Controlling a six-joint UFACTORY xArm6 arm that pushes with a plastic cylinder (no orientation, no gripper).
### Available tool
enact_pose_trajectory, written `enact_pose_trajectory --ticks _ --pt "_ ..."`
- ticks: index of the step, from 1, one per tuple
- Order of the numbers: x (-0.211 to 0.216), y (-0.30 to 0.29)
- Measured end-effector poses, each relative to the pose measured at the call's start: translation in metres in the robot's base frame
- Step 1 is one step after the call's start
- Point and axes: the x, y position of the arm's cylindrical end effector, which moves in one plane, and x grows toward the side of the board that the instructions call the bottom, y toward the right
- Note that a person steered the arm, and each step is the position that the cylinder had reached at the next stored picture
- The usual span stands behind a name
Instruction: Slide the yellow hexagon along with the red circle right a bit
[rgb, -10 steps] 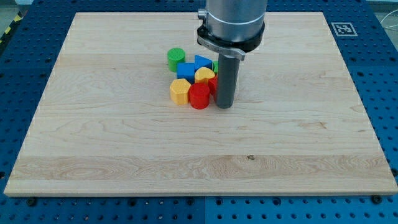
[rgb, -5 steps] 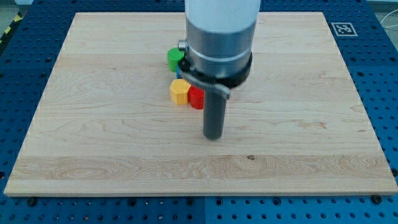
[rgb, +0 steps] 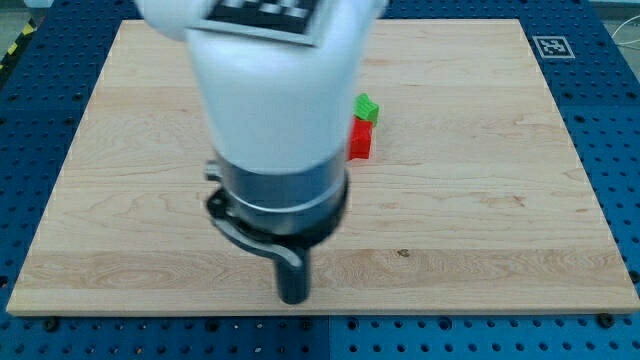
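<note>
My tip (rgb: 293, 299) rests on the wooden board (rgb: 480, 230) near the view's bottom edge, left of centre. The arm's white and grey body covers the middle of the board, so the yellow hexagon and the red circle are hidden behind it. Most of a red block (rgb: 361, 138) and a green star-shaped block (rgb: 367, 107) show to the right of the arm; the red block's shape cannot be made out. My tip is well below and to the left of these two blocks.
A black and white marker tag (rgb: 552, 46) sits at the board's top right corner. A blue perforated table (rgb: 620, 120) surrounds the board.
My tip has moved from beside the cluster of blocks down and left toward the view's bottom edge. The arm now hides most of the cluster.
</note>
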Motion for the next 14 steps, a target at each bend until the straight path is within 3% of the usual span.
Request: enact_pose_trajectory --ticks 3,7,9,12,14 --pt "-0.119 -0.008" --pt "-0.12 0.013" --pt "-0.099 -0.006" --pt "-0.159 -0.074" --pt "-0.18 -0.042"
